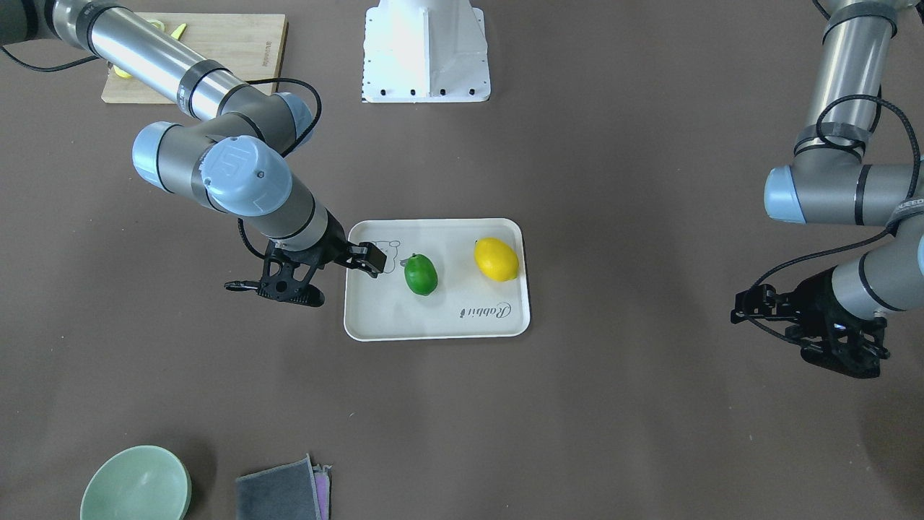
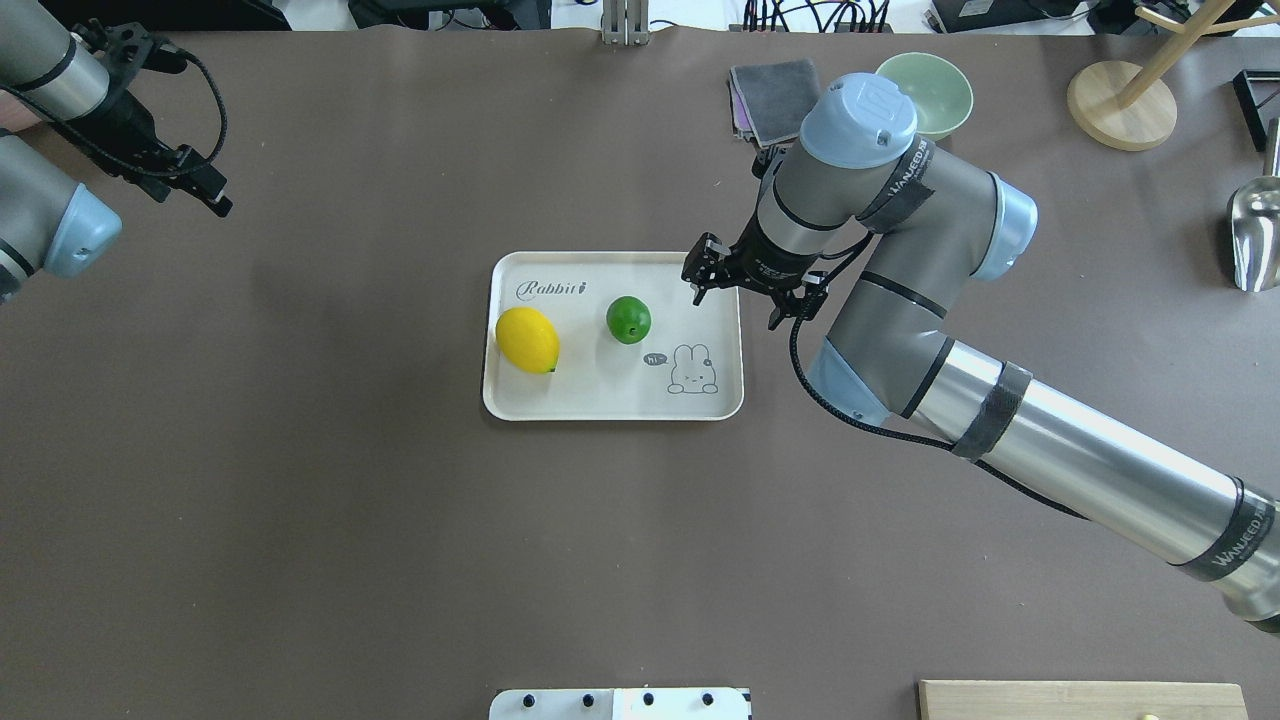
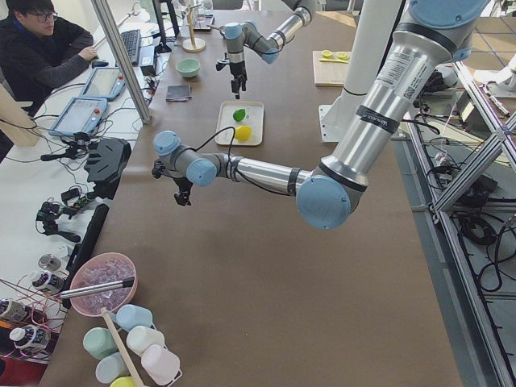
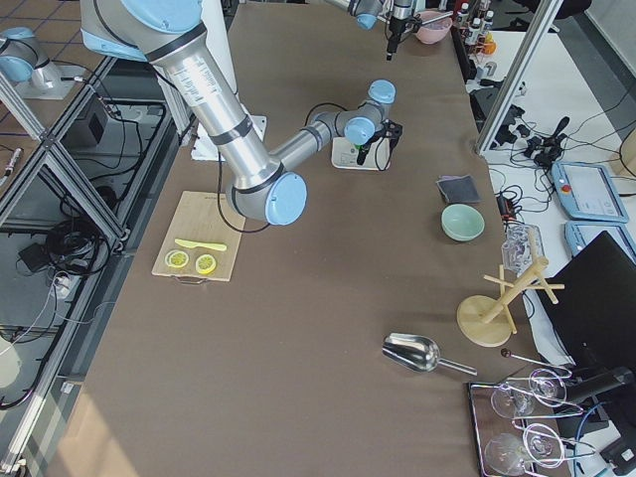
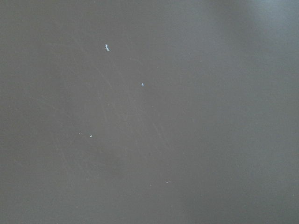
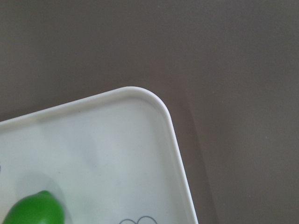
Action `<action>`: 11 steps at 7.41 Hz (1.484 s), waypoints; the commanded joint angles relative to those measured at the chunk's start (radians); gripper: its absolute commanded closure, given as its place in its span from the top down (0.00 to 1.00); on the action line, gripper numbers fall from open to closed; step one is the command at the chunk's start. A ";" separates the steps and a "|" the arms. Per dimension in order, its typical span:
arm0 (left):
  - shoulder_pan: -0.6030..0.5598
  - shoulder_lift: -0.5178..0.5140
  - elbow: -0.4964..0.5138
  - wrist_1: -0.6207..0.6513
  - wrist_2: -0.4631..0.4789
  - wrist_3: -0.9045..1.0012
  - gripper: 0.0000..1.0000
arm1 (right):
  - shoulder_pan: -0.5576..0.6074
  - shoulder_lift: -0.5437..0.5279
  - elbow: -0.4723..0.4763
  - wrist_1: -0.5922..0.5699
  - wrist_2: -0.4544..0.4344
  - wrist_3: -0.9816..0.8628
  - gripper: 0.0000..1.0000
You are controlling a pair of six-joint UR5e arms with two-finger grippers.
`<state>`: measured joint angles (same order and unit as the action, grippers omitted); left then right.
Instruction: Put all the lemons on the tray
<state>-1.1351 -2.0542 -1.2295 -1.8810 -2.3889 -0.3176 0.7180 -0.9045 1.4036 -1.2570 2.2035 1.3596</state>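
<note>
The off-white tray (image 2: pixel 600 395) lies mid-table. The bright yellow lemon (image 2: pixel 527 339) lies on its left part and the dark green lemon (image 2: pixel 628 319) near its middle; both show in the front view, with the yellow one (image 1: pixel 496 259) and the green one (image 1: pixel 421 274) on the tray (image 1: pixel 433 318). My right gripper (image 2: pixel 700 278) hovers over the tray's far right corner, open and empty, to the right of the green lemon. The right wrist view shows that tray corner (image 6: pixel 159 107) and part of the green lemon (image 6: pixel 32 210). My left gripper (image 2: pixel 215 200) is open and empty at the far left, well away from the tray.
A wooden cutting board (image 1: pixel 238 43) with yellow lemon slices lies on the near right. A green bowl (image 2: pixel 925 92) and a grey cloth (image 2: pixel 775 95) sit at the far edge. A wooden stand (image 2: pixel 1120 100) and a metal scoop (image 2: pixel 1255 235) are far right.
</note>
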 commanded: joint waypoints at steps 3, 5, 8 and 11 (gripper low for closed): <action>0.000 -0.001 -0.004 -0.001 0.002 -0.006 0.99 | 0.056 -0.039 -0.008 0.024 -0.022 -0.072 1.00; -0.037 -0.001 -0.045 0.008 0.000 -0.001 0.99 | 0.150 -0.086 0.015 0.018 0.004 -0.175 1.00; -0.194 0.096 -0.042 0.014 -0.076 0.136 0.99 | 0.325 -0.239 0.130 -0.088 0.082 -0.472 1.00; -0.323 0.172 -0.047 0.091 -0.079 0.247 0.99 | 0.513 -0.391 0.317 -0.400 0.071 -0.970 1.00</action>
<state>-1.3993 -1.9262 -1.2749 -1.8086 -2.4666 -0.1174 1.1497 -1.2288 1.6441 -1.5263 2.2769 0.5992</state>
